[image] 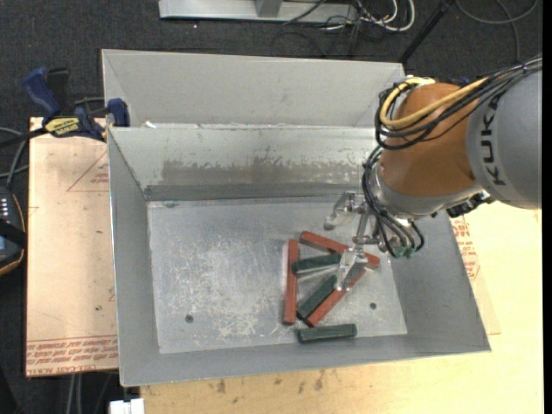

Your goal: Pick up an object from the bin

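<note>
The gripper [349, 270] is down at the right end of a small heap of flat bars on the right half of the bin's [216, 274] floor, towards the front. Its tip is over the spot where a long red bar [329, 243], lying slantwise, meets a dark green bar [312, 266] just below it. Whether the gripper is open or closed on either cannot be told, since the wrist and cables crowd that spot. The two bars lie touching, and the red one's far end runs under the wrist. A good grasp would therefore probably close across one bar's narrow width rather than along its length, and near its middle so it lifts level instead of swinging. Just left of these, an upright-running red bar [291, 283] borders the heap. Below them a second dark green bar [316, 298] and a shorter red bar [329, 305] lie slantwise side by side, close enough that a wide or skewed closing might drag them along or pinch two at once. A straight lift, clear of the neighbours before any sideways move, looks safest. One more dark green bar [326, 334] lies alone near the front wall, apart from the rest and an easier target if this grasp fails. The rest of the floor is bare scratched metal.
</note>
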You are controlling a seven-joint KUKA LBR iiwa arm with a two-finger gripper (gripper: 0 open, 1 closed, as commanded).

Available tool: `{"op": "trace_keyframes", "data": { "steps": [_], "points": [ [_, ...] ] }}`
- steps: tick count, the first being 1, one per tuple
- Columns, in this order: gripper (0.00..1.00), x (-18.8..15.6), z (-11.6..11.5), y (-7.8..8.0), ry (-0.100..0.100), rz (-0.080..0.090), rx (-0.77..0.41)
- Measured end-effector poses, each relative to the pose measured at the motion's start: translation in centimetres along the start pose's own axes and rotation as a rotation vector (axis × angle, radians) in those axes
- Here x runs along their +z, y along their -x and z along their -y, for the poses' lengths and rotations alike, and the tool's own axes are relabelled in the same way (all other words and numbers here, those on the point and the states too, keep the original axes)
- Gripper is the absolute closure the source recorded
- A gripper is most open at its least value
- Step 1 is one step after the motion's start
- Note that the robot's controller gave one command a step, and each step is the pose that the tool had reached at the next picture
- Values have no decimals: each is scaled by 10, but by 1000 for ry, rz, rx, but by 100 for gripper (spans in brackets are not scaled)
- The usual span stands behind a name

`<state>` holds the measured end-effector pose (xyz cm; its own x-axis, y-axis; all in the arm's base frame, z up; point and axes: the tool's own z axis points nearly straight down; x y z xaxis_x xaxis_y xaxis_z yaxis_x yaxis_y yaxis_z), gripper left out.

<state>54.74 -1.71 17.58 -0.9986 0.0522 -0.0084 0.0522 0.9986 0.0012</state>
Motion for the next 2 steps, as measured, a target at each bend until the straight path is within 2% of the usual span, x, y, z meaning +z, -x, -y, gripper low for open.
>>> {"op": "trace_keyframes", "data": {
  "steps": [1, 2],
  "points": [
    [100, 93, 12, 5, 5, 6, -122],
    [100, 93, 12, 5, 5, 6, -123]
  ]
}}
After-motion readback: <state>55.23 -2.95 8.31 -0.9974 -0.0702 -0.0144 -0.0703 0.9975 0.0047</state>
